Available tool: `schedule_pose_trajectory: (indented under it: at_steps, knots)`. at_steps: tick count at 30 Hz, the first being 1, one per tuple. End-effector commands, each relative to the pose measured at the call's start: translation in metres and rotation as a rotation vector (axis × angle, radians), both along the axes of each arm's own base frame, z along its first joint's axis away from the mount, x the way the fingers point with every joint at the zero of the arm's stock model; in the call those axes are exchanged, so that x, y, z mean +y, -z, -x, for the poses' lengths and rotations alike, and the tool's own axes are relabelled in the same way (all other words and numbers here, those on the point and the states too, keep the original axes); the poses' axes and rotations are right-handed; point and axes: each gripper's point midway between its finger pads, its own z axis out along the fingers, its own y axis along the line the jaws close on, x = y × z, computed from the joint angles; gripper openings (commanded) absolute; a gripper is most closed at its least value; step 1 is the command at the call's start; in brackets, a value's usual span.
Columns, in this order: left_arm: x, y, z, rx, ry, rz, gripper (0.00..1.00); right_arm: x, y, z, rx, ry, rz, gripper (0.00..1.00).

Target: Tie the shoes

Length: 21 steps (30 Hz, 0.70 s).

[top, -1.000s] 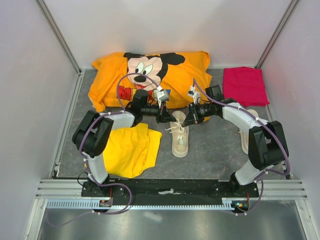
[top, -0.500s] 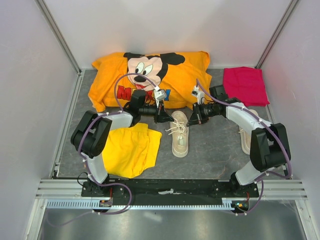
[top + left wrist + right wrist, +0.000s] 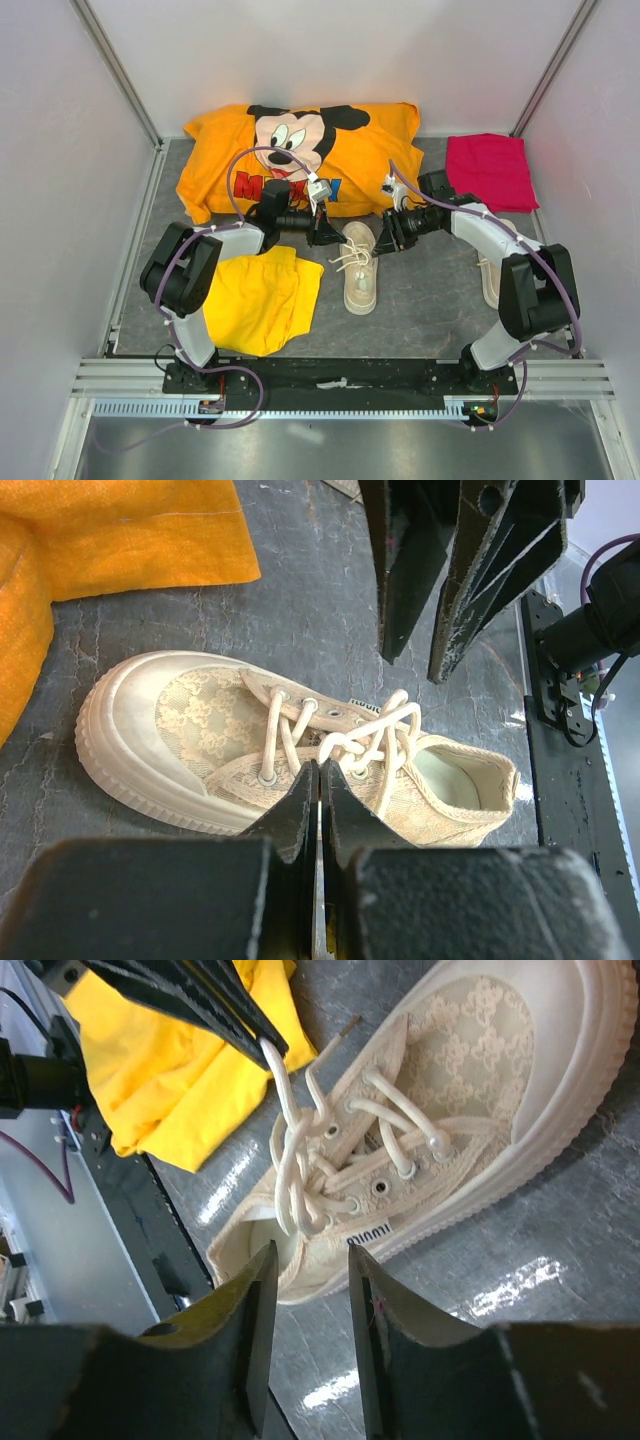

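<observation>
One cream shoe (image 3: 360, 275) lies mid-table with its toe away from the arms, also in the left wrist view (image 3: 190, 720) and the right wrist view (image 3: 480, 1090). Its white laces (image 3: 290, 1130) are loosely crossed. My left gripper (image 3: 327, 234) is at the shoe's left, shut on a lace end that runs taut up from the eyelets (image 3: 320, 770). My right gripper (image 3: 382, 241) hovers at the shoe's right, open and empty (image 3: 310, 1255). The second shoe (image 3: 490, 280) lies at the right, mostly hidden behind my right arm.
Yellow shorts (image 3: 260, 300) lie left of the shoe under my left arm. An orange Mickey Mouse shirt (image 3: 300, 150) fills the back. A folded pink cloth (image 3: 488, 172) sits back right. Walls close in both sides.
My right gripper has backed off to the right, away from the left gripper. My left gripper has drawn slightly back and left with the lace.
</observation>
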Motion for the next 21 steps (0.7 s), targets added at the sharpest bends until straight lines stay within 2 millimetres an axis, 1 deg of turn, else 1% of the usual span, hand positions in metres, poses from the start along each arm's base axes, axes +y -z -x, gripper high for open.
schedule_pose_trajectory:
  at_steps: [1,2,4,6,13,19,20,21]
  knots:
    - [-0.002,-0.016,0.004,-0.069,0.038,0.026,0.02,0.014,-0.021,-0.015,-0.041,-0.038,-0.086,0.45]
    - [-0.002,-0.016,0.004,-0.069,0.038,0.026,0.02,0.016,-0.023,-0.016,-0.032,-0.034,-0.102,0.47]
    - [-0.002,-0.015,0.004,-0.069,0.041,0.026,0.02,0.02,-0.024,-0.015,-0.007,-0.035,-0.122,0.47]
    - [-0.002,-0.016,0.005,-0.073,0.043,0.028,0.02,0.024,-0.024,-0.016,0.006,-0.03,-0.128,0.46]
    - [-0.003,-0.016,0.005,-0.078,0.049,0.031,0.02,0.03,-0.014,-0.023,0.076,0.007,-0.133,0.39]
    - [-0.002,-0.016,0.006,-0.079,0.052,0.032,0.01,0.032,-0.012,-0.027,0.094,0.027,-0.142,0.3]
    - [-0.003,-0.017,0.006,-0.08,0.054,0.033,0.02,0.032,-0.012,-0.027,0.095,0.028,-0.143,0.24]
    - [-0.003,-0.017,0.006,-0.08,0.052,0.033,0.02,0.032,-0.012,-0.025,0.098,0.025,-0.147,0.22]
